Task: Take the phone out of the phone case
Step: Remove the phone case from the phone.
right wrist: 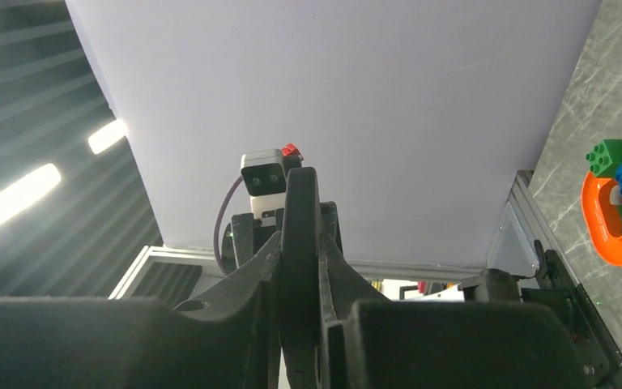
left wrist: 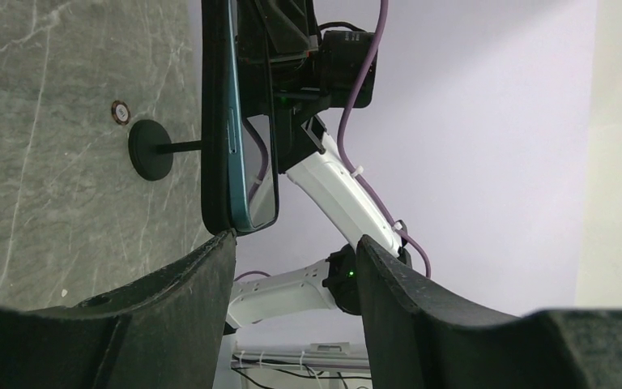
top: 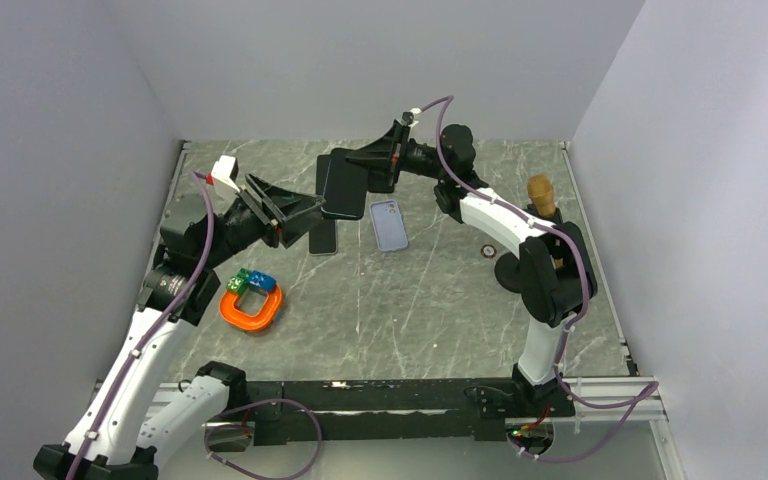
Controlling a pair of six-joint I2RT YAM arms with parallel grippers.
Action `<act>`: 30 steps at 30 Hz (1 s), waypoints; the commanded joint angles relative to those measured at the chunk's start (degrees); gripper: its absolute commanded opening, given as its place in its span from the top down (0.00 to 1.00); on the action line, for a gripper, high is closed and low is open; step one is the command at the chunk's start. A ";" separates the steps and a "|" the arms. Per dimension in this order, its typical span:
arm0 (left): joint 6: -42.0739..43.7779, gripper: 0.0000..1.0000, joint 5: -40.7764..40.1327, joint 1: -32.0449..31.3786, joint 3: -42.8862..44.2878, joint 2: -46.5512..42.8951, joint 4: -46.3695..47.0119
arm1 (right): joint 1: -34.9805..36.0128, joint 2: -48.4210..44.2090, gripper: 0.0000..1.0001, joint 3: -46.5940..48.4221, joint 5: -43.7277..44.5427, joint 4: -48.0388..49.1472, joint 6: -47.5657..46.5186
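Observation:
The phone [left wrist: 239,121] is teal-edged and sits in a black phone case [top: 345,185], held up in the air above the table's far middle. My right gripper [right wrist: 300,243] is shut on it, and the cased phone [right wrist: 300,211] shows edge-on between the fingers. In the left wrist view the case [left wrist: 215,121] also stands edge-on, with the phone's screen side facing right. My left gripper [left wrist: 296,243] is open at the phone's lower end. Its left fingertip [left wrist: 225,239] touches the case's corner, and nothing lies between the fingers.
A lavender case [top: 389,224] and a dark flat phone-like slab [top: 322,238] lie on the marble table under the held phone. An orange ring with green and blue bricks [top: 251,300] sits at the left. A brown object [top: 541,192] stands at the right, by the right arm.

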 commanded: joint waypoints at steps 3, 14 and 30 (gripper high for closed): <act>0.09 0.40 -1.37 0.07 0.24 1.04 1.98 | 0.22 -2.82 1.00 1.55 0.07 4.56 2.53; -1.11 0.40 -1.57 0.05 -0.31 1.29 3.05 | 1.35 -3.68 1.00 3.56 -1.33 -0.86 -3.12; -4.28 0.33 -1.07 0.07 -0.15 -2.24 2.15 | 1.30 -4.54 1.00 2.20 0.61 -4.15 -6.36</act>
